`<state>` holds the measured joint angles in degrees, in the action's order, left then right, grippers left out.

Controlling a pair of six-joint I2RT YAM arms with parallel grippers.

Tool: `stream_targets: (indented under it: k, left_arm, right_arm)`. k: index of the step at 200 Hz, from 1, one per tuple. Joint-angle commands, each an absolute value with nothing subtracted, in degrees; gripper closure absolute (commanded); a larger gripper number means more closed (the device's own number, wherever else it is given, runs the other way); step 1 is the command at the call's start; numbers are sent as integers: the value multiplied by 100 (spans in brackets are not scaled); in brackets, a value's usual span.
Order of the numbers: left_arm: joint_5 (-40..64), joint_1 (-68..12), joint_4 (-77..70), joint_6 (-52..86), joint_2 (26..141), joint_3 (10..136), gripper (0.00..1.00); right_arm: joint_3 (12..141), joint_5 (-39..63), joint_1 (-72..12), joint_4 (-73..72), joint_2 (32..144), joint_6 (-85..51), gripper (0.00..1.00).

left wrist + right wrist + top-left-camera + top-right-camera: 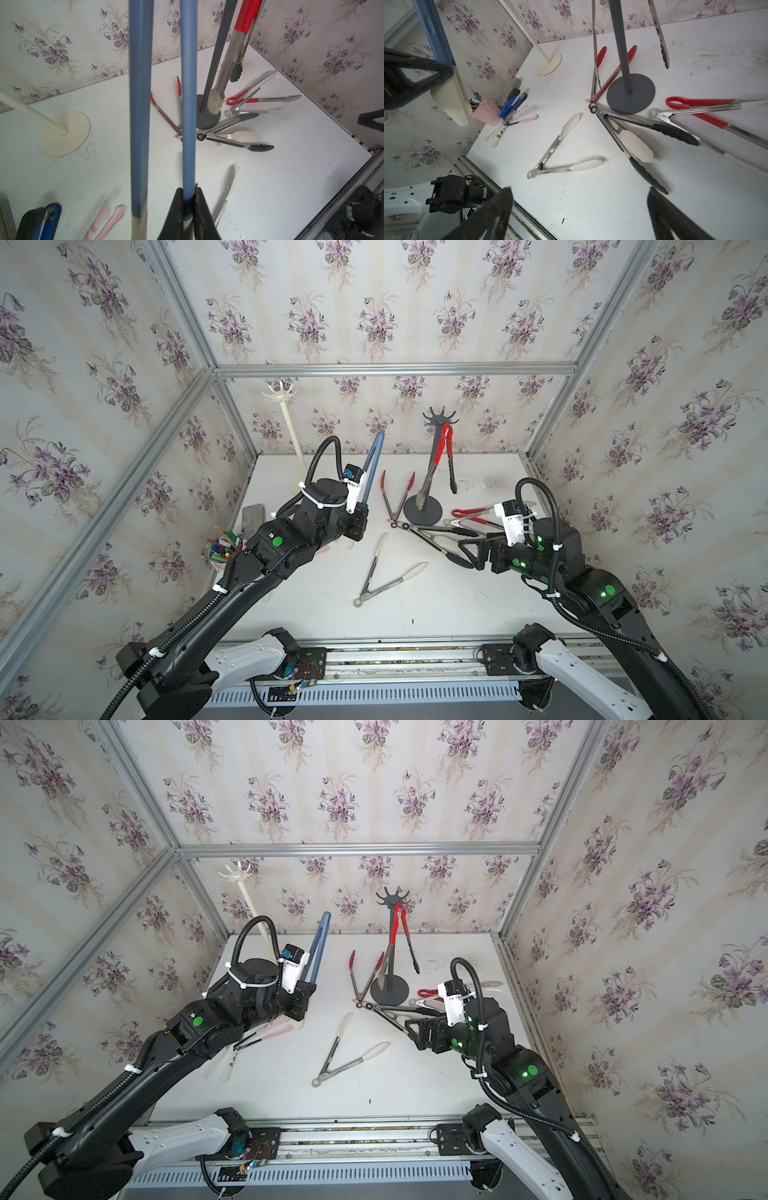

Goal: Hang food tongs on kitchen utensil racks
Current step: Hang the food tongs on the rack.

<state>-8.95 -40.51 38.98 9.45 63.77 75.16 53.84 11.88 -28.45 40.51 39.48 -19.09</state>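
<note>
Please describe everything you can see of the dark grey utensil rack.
The dark grey rack is a tall thin pole on a round flat disc base, with a crown of upturned hooks on top. It looks matte, plastic or painted metal. It stands upright on the white table, toward the back wall. One pair of red-handled tongs hangs from a hook, tips pointing down. Red-tipped tongs lie beside the base; contact is unclear.

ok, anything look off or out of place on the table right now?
Nothing spilled or broken. Odd bits: black-tipped steel tongs lie tangled with a cream-tipped steel pair beside the dark grey rack's disc base. A pink cup of pens and a blue stapler clutter the white table's side edge.
</note>
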Motion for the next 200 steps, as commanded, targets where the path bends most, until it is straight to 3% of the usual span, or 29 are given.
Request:
stream_targets:
  k: [1, 200]
  left_arm:
    - [-1046, -4226, 3376, 773, 6361, 7584, 99]
    - [-1222, -5004, 2628, 688, 8085, 9006, 99]
  right_arm:
    - [5405, 1134, -2839, 3981, 3946, -1911, 0]
    - [5396, 1072, -2839, 4078, 3771, -2029, 0]
